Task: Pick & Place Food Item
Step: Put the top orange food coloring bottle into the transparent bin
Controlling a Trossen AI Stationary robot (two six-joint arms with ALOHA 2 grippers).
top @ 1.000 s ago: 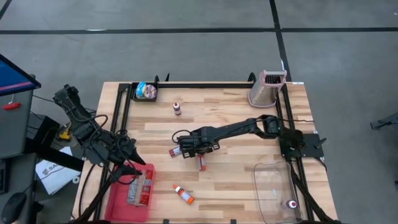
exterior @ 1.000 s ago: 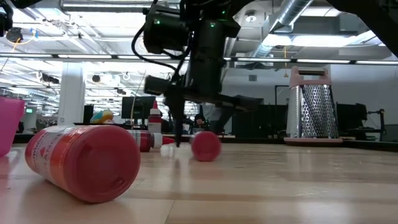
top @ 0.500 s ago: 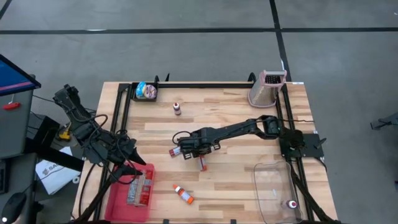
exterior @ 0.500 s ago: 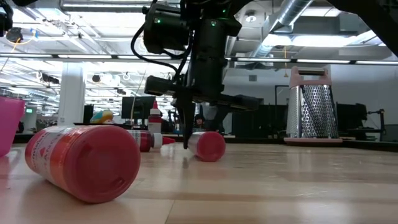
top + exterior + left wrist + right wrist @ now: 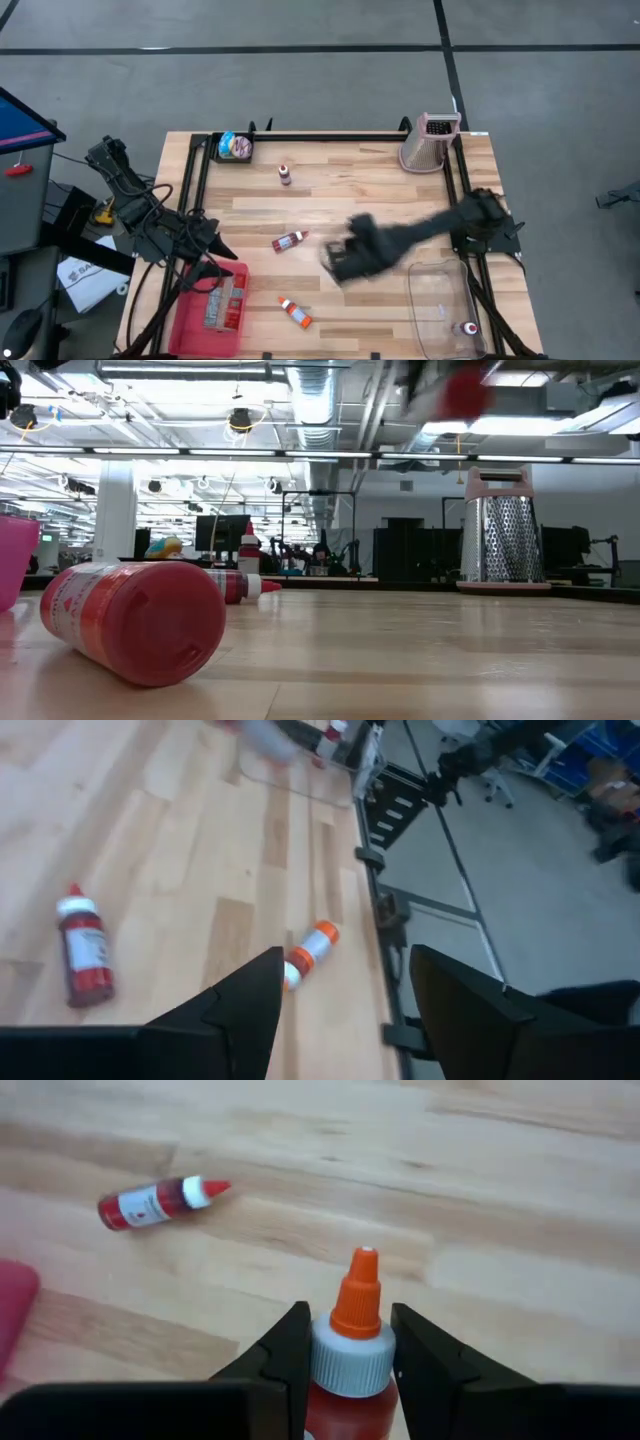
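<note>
The right tool (image 5: 345, 1365) grips an orange-capped sauce bottle (image 5: 350, 1350) by its neck, lifted clear of the surface (image 5: 340, 190), presumably for transfer toward the clear container (image 5: 440, 300). The left tool (image 5: 340, 1000) waits with fingers parted beside the pink tray (image 5: 195, 320).

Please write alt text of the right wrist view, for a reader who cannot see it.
The right gripper holds a red bottle with an orange tip between its two dark fingers, above the wooden table. Another red bottle with a white cap lies on its side on the table farther off.
</note>
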